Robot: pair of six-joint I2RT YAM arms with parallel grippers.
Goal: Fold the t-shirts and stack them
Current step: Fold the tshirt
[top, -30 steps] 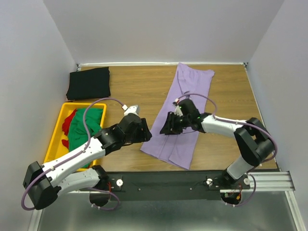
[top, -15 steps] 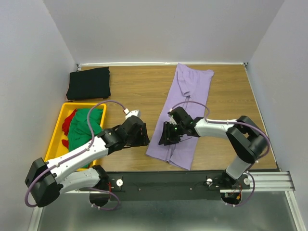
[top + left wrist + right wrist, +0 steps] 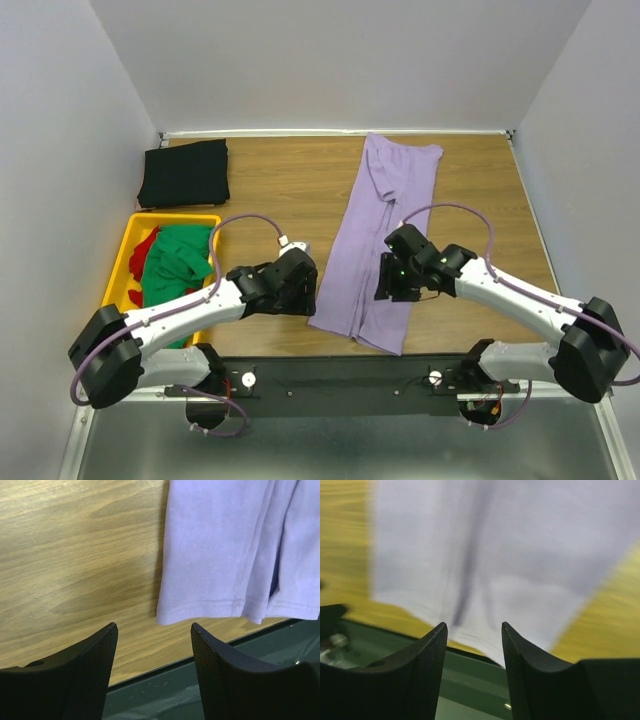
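1. Purple tee (image 3: 390, 190) lies long and narrow on the table (image 3: 280, 190), with its hem at the near edge.
2. Left gripper (image 3: 152, 627) and right gripper (image 3: 473, 625) are near the hem, jaws apart and empty.
3. The cloth looks light and limp; pinching both hem corners probably suits it.

Lavender t-shirt (image 3: 385, 225); black t-shirt (image 3: 184, 172); green t-shirt (image 3: 175, 262); red t-shirt (image 3: 147, 245); yellow crate (image 3: 175, 217).

Bare table (image 3: 280, 190) between black tee (image 3: 185, 172) and lavender tee (image 3: 385, 230), crate (image 3: 176, 217) at left
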